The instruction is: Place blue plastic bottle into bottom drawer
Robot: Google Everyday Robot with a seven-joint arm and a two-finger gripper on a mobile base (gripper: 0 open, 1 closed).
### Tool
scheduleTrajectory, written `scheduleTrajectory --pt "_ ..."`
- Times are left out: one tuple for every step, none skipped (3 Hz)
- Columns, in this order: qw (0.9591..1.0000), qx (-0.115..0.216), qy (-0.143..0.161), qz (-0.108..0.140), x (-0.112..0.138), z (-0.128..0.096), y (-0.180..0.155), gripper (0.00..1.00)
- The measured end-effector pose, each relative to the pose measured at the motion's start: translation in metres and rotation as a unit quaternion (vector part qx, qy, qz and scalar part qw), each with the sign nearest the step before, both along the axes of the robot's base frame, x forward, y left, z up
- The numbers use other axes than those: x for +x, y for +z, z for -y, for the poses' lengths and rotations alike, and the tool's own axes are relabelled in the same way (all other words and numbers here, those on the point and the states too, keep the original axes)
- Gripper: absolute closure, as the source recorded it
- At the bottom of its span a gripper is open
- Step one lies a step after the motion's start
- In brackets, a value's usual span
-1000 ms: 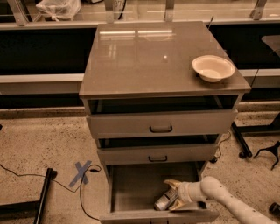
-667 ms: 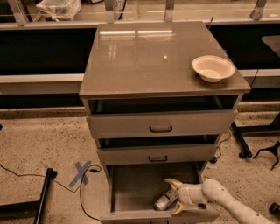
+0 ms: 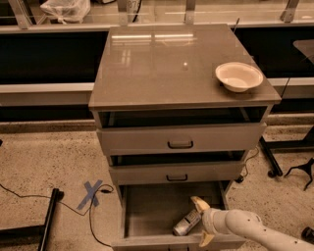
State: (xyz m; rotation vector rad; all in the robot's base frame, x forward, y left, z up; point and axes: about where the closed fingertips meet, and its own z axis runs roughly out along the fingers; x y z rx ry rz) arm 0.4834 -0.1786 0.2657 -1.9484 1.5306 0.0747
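Grey and deep, the wide bottom drawer [image 3: 147, 211] stands pulled out. The small clear blue plastic bottle [image 3: 184, 225] lies on its floor, just left of my cream two-finger gripper [image 3: 199, 220], whose fingers are spread, released. I judge placement done; only retreat is left.

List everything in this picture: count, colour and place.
cabinet: one, grey, centre
bowl: one, cream, cabinet top, right side
upper drawers: two, grey, black handles, above the bottom drawer
bottom drawer: one, grey, pulled open
blue plastic bottle: one, clear with pale label, lying in the bottom drawer
tape cross: one, blue, floor left of cabinet
plastic bag: one, whitish, top left
gripper: one, cream, fingers open, in the bottom drawer at the bottle's end
arm: one, white, lower right
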Motion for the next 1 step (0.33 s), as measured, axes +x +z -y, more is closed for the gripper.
scheduleTrajectory --pt "1.0000 0.000 0.000 0.000 0.0000 0.0000 0.0000 0.00"
